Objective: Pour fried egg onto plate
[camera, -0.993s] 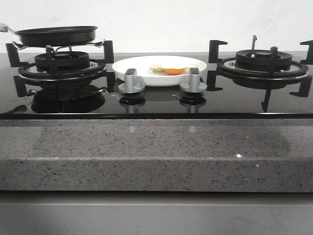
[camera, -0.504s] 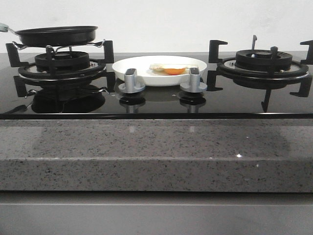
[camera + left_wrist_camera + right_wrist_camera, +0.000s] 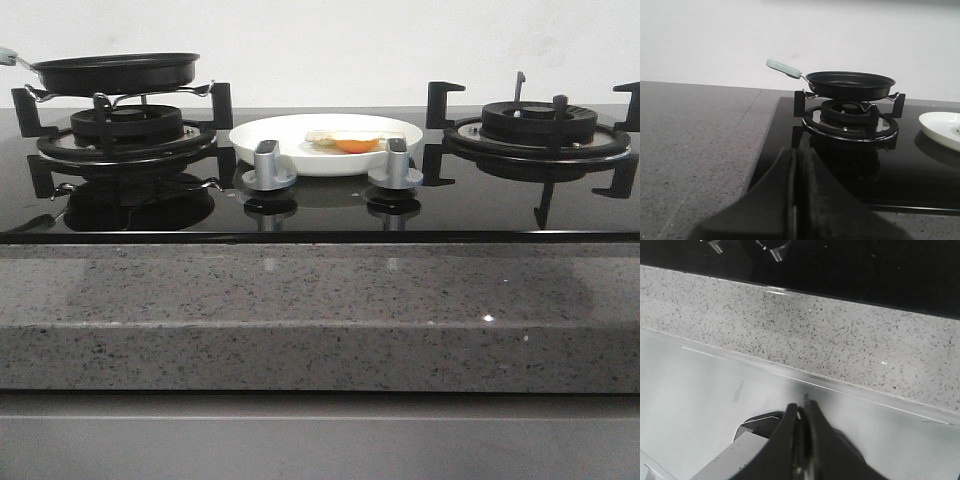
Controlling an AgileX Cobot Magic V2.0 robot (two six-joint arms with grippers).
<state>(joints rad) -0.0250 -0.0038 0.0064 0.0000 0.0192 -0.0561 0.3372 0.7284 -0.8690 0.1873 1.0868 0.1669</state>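
Note:
The fried egg (image 3: 345, 142), pale with an orange yolk, lies in the white plate (image 3: 262, 135) on the black hob between the two burners. The black frying pan (image 3: 115, 72) with a pale green handle stands on the left burner; it also shows in the left wrist view (image 3: 850, 85), as does the plate's edge (image 3: 940, 129). My left gripper (image 3: 796, 152) is shut and empty, held back from the pan near the hob's near left corner. My right gripper (image 3: 801, 407) is shut and empty, in front of and above the counter's front edge. Neither arm shows in the front view.
The right burner (image 3: 537, 130) stands bare on the hob. Two grey knobs (image 3: 268, 165) (image 3: 395, 165) sit in front of the plate. The speckled grey counter (image 3: 320, 310) runs along the front and to the left of the hob (image 3: 695, 140).

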